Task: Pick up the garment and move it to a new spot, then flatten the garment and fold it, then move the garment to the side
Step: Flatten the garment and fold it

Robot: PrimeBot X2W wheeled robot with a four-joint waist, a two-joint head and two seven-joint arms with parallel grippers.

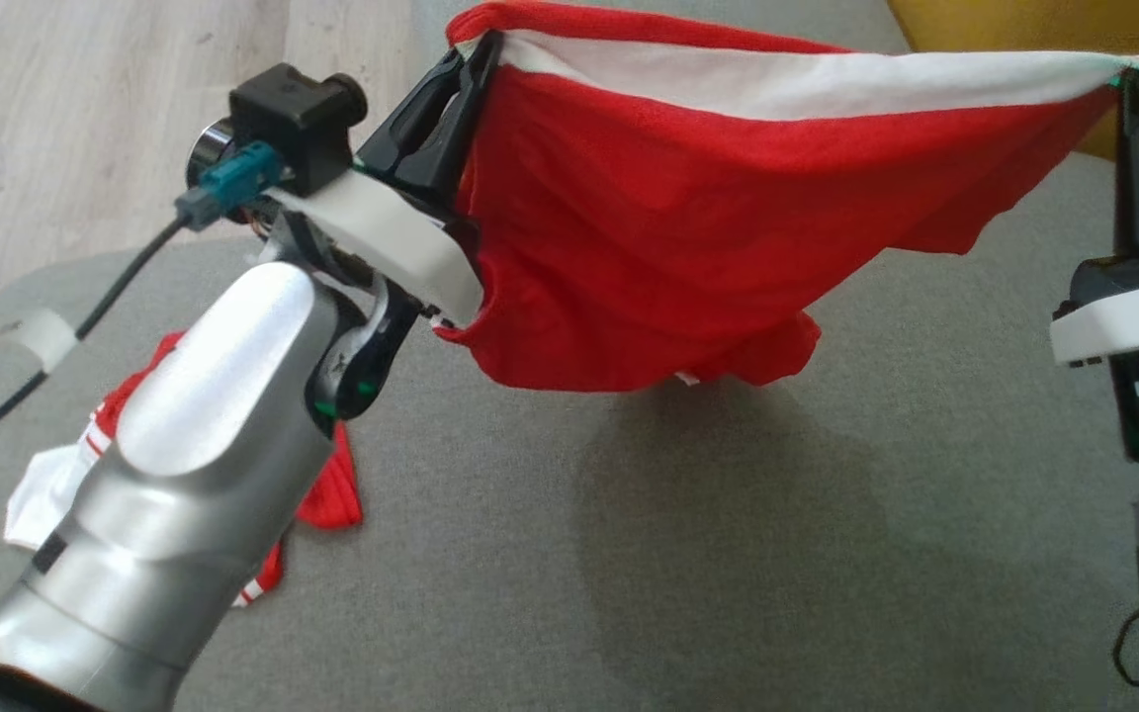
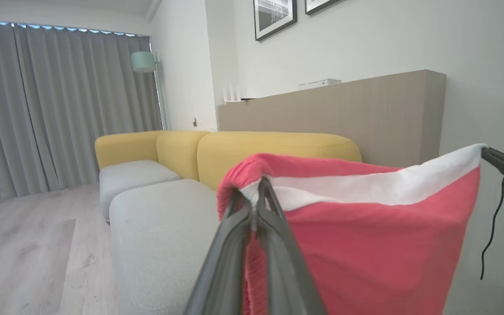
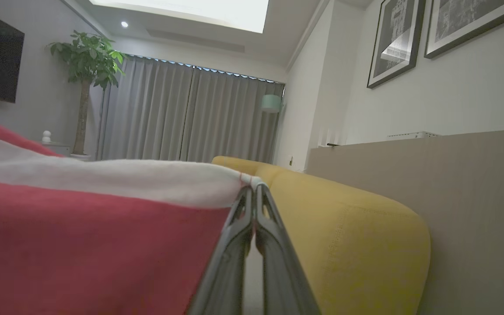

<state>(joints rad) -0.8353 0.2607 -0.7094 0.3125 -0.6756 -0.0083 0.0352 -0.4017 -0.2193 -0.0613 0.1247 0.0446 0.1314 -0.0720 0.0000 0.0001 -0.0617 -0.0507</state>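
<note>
Above the grey cushion [image 1: 728, 554] the garment [image 1: 649, 247] — red with a white band along its top edge — hangs stretched between both claws, clear of the seat. At the near left, a second red-and-white piece of clothing [image 1: 332, 499] lies crumpled on the cushion, partly under the left forearm. If the held cloth is laid down towards that side, the two could overlap and tangle. The left claw [image 1: 479, 54] is clamped on the garment's left top corner with a thin pinch of fabric between its fingers, but that hold looks secure. Across the middle the lower hem sags in uneven folds, and if lowered carelessly it would likely tuck under itself rather than lie flat. On the right, the right claw [image 1: 1131, 84] is pinched tight on just the tip of the white band — the weaker hold. Pulling the arms wider apart could slip that corner free and drop one side. No brand or writing is readable; a small white tag [image 1: 688, 378] at the bottom hem is too small to make out.
</note>
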